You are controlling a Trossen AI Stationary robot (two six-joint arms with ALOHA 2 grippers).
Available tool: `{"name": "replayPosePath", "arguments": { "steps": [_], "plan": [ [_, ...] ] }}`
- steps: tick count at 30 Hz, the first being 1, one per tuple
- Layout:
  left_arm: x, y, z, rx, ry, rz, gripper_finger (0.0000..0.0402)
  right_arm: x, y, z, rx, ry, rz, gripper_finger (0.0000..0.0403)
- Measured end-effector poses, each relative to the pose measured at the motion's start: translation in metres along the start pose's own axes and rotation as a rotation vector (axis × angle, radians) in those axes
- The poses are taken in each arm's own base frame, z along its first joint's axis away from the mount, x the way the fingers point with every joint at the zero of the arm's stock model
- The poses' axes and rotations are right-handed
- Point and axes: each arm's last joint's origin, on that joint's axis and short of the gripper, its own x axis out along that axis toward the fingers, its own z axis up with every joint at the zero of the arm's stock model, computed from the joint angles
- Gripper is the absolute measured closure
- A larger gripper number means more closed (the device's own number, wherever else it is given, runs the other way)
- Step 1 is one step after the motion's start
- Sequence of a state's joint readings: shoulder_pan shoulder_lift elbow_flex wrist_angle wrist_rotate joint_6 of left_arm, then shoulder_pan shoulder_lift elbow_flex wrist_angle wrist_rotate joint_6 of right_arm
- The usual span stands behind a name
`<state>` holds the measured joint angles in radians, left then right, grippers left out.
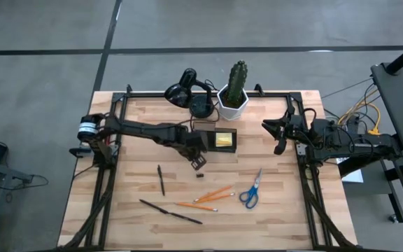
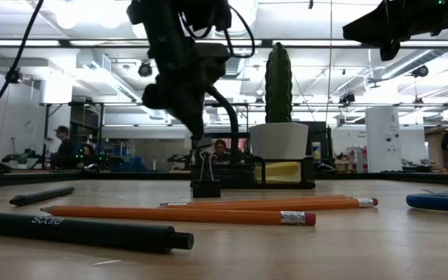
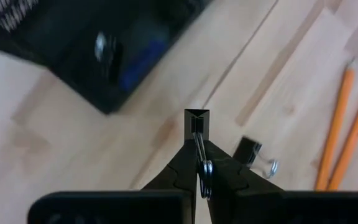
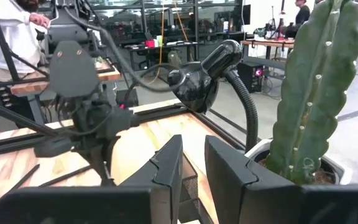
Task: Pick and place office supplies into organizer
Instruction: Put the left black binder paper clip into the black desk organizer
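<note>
My left gripper [image 1: 199, 163] hangs just near of the black organizer [image 1: 214, 138] and is shut on a small black binder clip [image 3: 196, 120]. A second binder clip [image 3: 248, 151] lies on the wood close by. A yellow sticky-note pad [image 1: 224, 140] sits in the organizer's right compartment. Orange pencils [image 1: 212, 197], blue-handled scissors [image 1: 250, 192] and three dark pens [image 1: 161, 179] lie on the table toward its near edge. My right gripper [image 4: 191, 168] waits level at the table's right side, open by a narrow gap, with nothing between its fingers. My left gripper pinches the binder clip's wire handles [image 3: 201, 157] between its two fingers, coming from above and slanting down. The clip's black body [image 2: 206, 187] hangs below the fingertips, low over the table. Whether it still touches the wood, I cannot tell.
A black desk lamp [image 1: 187, 92] and a white pot with a cactus [image 1: 234, 96] stand right behind the organizer at the far edge. Black frame rails [image 1: 107, 182] run along the table's left and right sides. Bare wood lies left of the pens.
</note>
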<state>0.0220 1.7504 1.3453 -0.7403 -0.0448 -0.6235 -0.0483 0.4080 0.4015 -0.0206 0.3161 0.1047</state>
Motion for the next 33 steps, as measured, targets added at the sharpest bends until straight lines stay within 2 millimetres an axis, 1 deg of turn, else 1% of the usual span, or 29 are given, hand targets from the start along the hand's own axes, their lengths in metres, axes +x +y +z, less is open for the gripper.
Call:
{"name": "replayPosePath", "arguments": {
  "steps": [4, 7, 12, 15, 19, 24, 33],
  "plan": [
    [-0.005, 0.002, 0.013, 0.05, -0.062, -0.016, 0.0401, 0.0, 0.0, 0.0, 0.0, 0.001, 0.0, 0.0346],
    [-0.007, 0.004, 0.022, 0.048, -0.115, -0.038, 0.0402, 0.0, 0.0, 0.0, 0.0, 0.001, 0.0, 0.0346],
    [-0.004, 0.005, 0.033, 0.056, -0.186, -0.055, 0.0402, 0.0, 0.0, 0.0, 0.0, 0.001, 0.0, 0.0346],
    [0.002, 0.005, 0.035, 0.073, -0.202, -0.045, 0.0402, 0.0, 0.0, 0.0, -0.001, 0.003, 0.0, 0.0346],
    [0.011, 0.008, 0.035, 0.104, -0.212, 0.037, 0.0402, 0.0, 0.0, 0.0, -0.003, 0.005, -0.001, 0.0346],
    [0.016, 0.009, 0.037, 0.125, -0.242, 0.1, 0.0402, 0.0, 0.0, -0.001, -0.003, 0.006, -0.001, 0.0346],
    [0.024, 0.008, 0.038, 0.291, -0.233, 0.119, 0.0402, 0.0, 0.0, -0.001, -0.005, 0.007, -0.001, 0.0346]
  ]
}}
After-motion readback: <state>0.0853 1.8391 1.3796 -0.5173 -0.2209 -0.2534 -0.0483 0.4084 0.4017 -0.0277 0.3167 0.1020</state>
